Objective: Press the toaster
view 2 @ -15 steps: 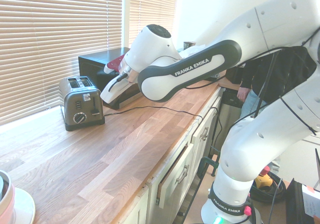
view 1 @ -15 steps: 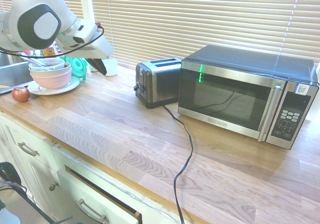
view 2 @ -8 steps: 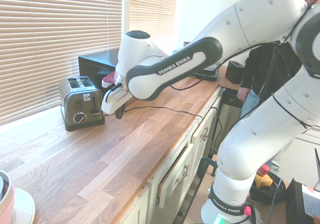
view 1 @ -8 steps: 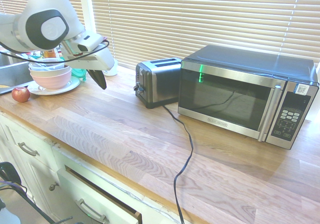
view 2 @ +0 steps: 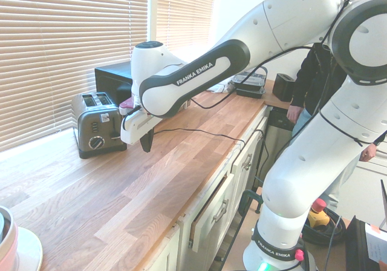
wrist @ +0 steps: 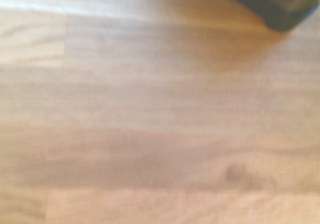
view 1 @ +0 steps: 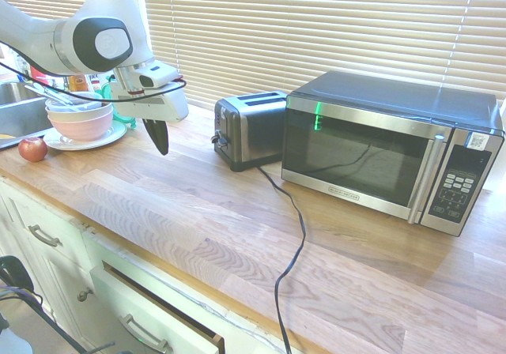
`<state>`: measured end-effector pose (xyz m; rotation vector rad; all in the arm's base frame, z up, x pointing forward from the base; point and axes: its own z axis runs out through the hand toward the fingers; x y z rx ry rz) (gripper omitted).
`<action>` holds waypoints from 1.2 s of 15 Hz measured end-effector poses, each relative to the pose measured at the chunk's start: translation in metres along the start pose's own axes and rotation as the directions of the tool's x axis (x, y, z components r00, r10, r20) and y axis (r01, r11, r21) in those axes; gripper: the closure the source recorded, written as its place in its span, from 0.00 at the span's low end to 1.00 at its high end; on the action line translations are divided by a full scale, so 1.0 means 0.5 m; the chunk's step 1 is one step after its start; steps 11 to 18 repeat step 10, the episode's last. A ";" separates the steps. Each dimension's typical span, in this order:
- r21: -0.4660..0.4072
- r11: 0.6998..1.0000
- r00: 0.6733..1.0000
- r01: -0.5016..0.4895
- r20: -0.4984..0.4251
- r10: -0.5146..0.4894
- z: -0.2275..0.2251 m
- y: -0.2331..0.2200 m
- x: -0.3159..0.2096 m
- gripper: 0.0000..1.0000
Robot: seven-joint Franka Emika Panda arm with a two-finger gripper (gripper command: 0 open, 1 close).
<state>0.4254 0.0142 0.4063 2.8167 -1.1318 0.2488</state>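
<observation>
Toaster point(view 1: 251, 131) upright on tabletop point(view 1: 198, 220). Gripper point(view 1: 162, 150) fully closed, holding nothing, near toaster, above tabletop. Microwave point(view 1: 387, 148) just beside toaster. Apple point(view 1: 32, 149) well apart from toaster.

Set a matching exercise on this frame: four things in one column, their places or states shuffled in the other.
1. toaster
2. apple
3. pink bowl
4. tool

A. on a white plate
B. closed, above the countertop
C. beside the microwave, cord trailing from it
D. red, directly on the countertop

Pairs: 1-C, 2-D, 3-A, 4-B
</observation>
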 end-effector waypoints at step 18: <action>-0.044 0.999 0.999 -0.011 0.050 0.014 0.027 0.004 0.026 0.00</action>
